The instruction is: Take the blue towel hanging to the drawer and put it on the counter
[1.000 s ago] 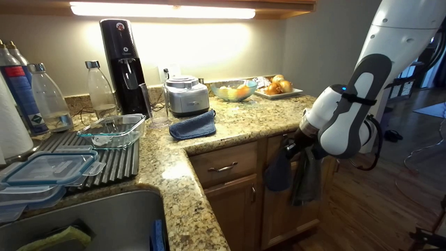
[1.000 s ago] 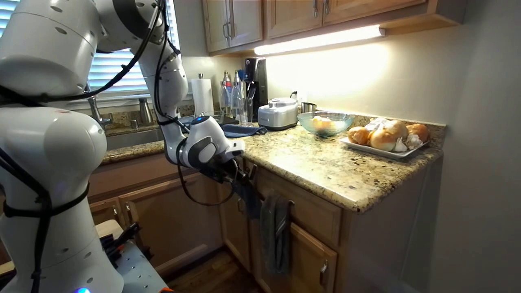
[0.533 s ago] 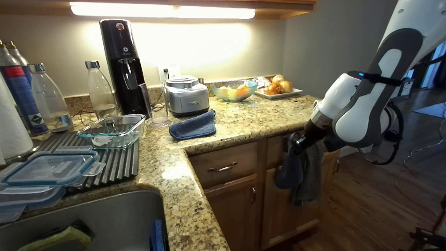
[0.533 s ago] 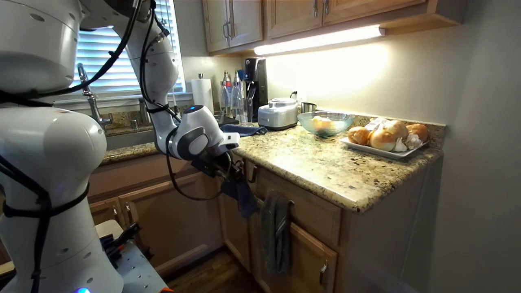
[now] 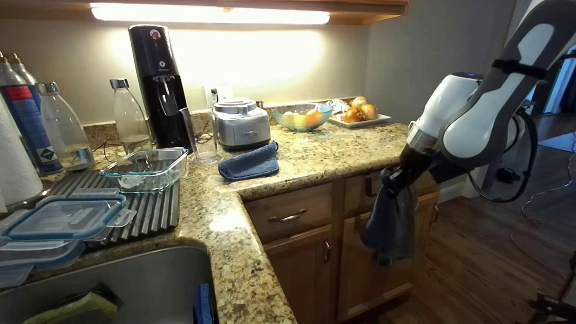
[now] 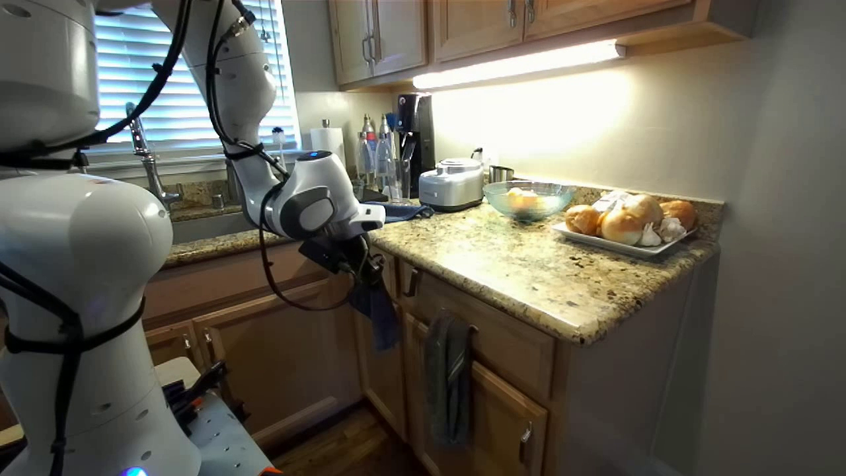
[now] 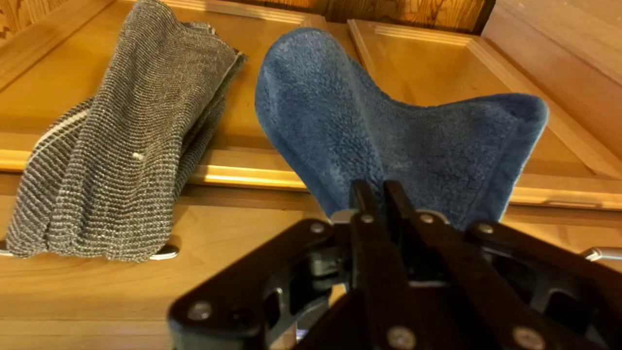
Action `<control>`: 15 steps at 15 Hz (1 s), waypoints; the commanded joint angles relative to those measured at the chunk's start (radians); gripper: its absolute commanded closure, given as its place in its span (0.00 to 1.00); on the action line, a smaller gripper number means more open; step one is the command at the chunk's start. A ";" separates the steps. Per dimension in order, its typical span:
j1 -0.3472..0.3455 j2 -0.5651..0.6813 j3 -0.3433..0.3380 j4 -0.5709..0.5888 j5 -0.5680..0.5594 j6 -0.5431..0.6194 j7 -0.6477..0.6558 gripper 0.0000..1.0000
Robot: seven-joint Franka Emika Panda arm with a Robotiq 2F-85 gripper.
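The blue towel [image 7: 330,107] hangs limp from my gripper [image 7: 371,187], whose fingers are closed on its upper part. The wrist picture stands upside down. The towel also shows in both exterior views [image 5: 380,220] [image 6: 377,314], in front of the cabinet and apart from the drawer. My gripper [image 5: 391,182] is just below the height of the counter edge. The drawer [image 6: 502,340] is shut, under the counter [image 6: 515,264]. The counter also shows in an exterior view [image 5: 315,153]. The fingertips are too dark to make out in the exterior views.
A grey towel [image 6: 447,383] hangs on the drawer handle, close to mine. A dark bracket [image 6: 411,281] sticks out at the drawer. On the counter are a folded blue cloth [image 5: 249,164], a toaster-like appliance [image 5: 243,123], a glass bowl [image 5: 302,118] and an onion plate [image 6: 628,238].
My gripper has drawn back from the drawer and risen a little, carrying the blue towel, which has come clear of the drawer front. The grey towel stays in place.
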 commanded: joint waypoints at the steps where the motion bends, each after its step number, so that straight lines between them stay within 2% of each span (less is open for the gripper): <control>1: -0.005 -0.142 -0.015 -0.057 -0.032 -0.141 -0.056 0.94; 5: 0.019 -0.213 -0.084 -0.047 -0.128 -0.275 -0.049 0.94; 9: 0.014 -0.259 -0.162 -0.006 -0.375 -0.346 0.067 0.94; 13: -0.004 -0.314 -0.182 0.070 -0.561 -0.429 0.190 0.94; 15: -0.008 -0.325 -0.175 0.126 -0.602 -0.477 0.235 0.94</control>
